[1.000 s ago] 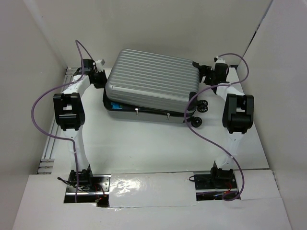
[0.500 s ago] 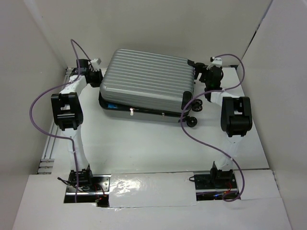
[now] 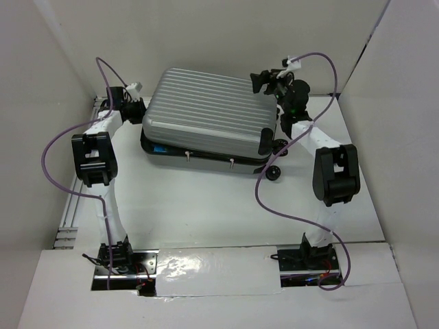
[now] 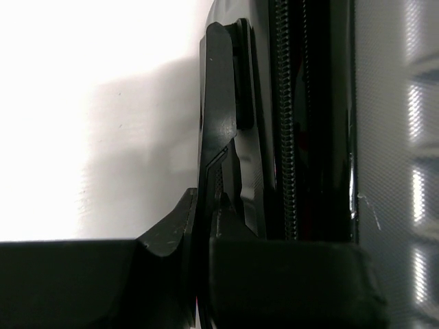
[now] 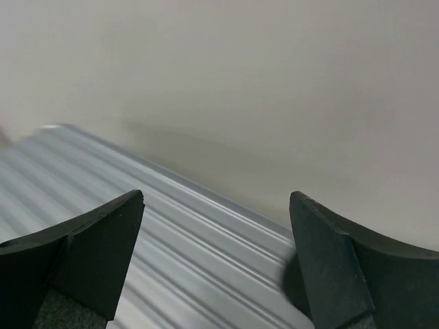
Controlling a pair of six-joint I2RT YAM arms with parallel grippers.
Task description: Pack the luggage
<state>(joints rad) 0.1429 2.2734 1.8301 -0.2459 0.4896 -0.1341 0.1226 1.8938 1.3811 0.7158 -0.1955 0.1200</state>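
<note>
I am reading the left gripper [image 3: 134, 110] as closed. Its fingers [image 4: 218, 103] are closed on the black carry handle on the left side of the luggage [image 3: 209, 113].

The luggage is lying flat on the white table [image 3: 206, 205], toward the far wall and between the two arms. Its ribbed shell is facing up and its wheels [image 3: 274, 173] are pointing right. The lid is sitting slightly ajar, and something blue [image 3: 161, 148] is showing in the front gap near the left corner.

The right gripper [image 5: 216, 197] is hovering above the far right corner of the shell. Its jaws are standing wide apart and holding nothing.
</note>
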